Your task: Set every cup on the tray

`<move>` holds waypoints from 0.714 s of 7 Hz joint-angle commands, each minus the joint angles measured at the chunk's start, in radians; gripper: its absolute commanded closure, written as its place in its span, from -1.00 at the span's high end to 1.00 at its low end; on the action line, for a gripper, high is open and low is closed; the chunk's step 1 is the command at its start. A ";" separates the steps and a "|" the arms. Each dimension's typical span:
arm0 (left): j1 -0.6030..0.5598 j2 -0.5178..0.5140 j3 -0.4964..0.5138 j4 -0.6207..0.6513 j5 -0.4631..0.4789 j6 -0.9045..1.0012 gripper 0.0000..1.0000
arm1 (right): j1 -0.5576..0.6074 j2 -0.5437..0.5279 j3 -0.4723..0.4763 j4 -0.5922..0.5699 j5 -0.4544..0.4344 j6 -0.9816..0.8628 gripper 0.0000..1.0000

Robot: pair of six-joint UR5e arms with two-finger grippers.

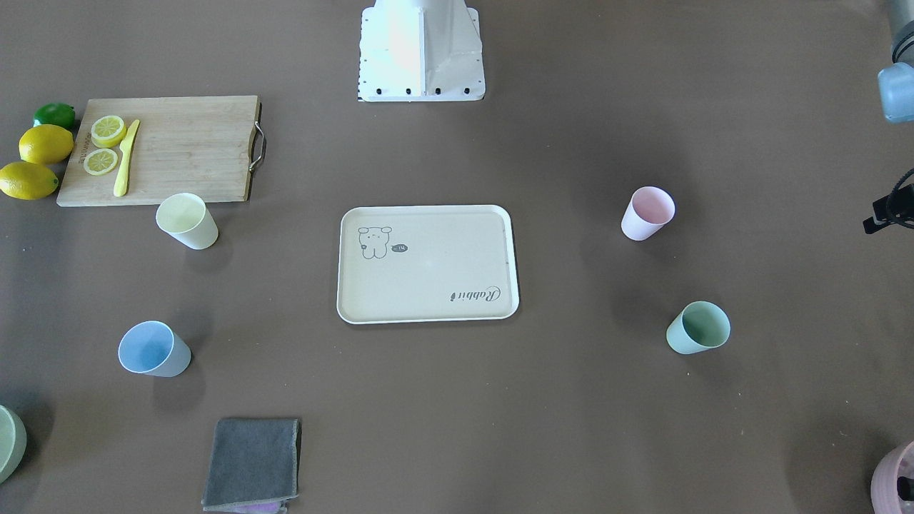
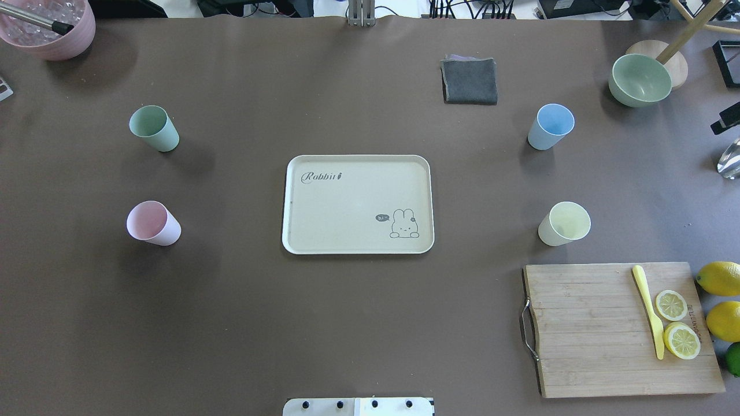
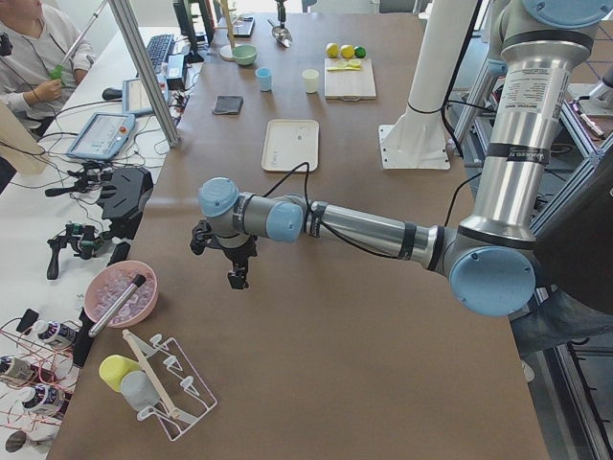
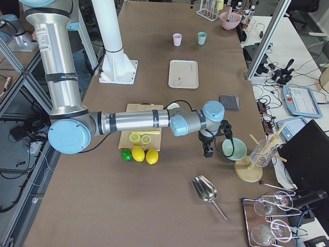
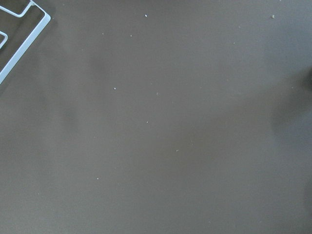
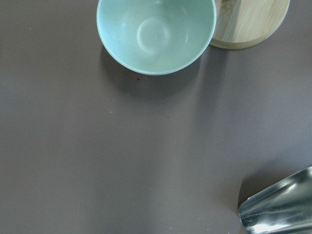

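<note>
The tray [image 2: 347,214] is being kept at the middle of the table [image 2: 358,323], and it is being flanked by four cups, all standing apart from it. On the robot's left, the far left cup [image 2: 154,128] is being lined up behind the near left cup [image 2: 153,223]. On its right, the far right cup [image 2: 550,126] is being lined up behind the near right cup [image 2: 563,223]. The cutting board [image 2: 589,329] is being kept near the near right cup, closer to the robot. A knife [image 2: 648,311] and lemon slices [image 2: 670,305] are being carried on the board's outer end, with whole fruits [image 2: 720,278] beyond it. Towards the far edge, a cloth [image 2: 469,80] is being flanked by a bowl [image 2: 639,80] on the right and a pot [image 2: 49,29] in the left corner.
</note>
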 commanded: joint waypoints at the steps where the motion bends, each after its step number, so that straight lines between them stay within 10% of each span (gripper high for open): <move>1: 0.002 0.003 -0.041 0.011 -0.002 0.000 0.96 | 0.000 -0.002 -0.025 0.049 -0.016 0.001 1.00; 5: 0.000 0.020 -0.039 0.005 0.006 -0.007 0.96 | 0.000 -0.003 -0.023 0.048 0.038 0.003 1.00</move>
